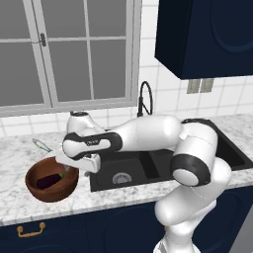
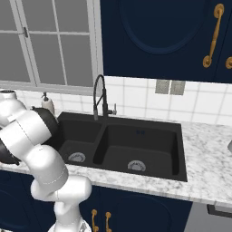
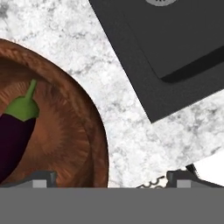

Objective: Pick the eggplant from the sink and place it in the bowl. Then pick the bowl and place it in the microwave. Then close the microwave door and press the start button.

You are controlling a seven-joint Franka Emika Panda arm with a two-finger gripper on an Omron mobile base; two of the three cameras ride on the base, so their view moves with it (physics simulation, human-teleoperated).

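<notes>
Fingers (image 3: 43, 178) straddle bowl (image 3: 94, 131) rim, spread wide.

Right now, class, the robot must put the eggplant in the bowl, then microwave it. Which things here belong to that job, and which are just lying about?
Belong to the job:
- eggplant, already in the bowl
- bowl, on the counter left of the sink

Just lying about:
- sink
- faucet
- soap bottle
- window
- wall outlet
</notes>
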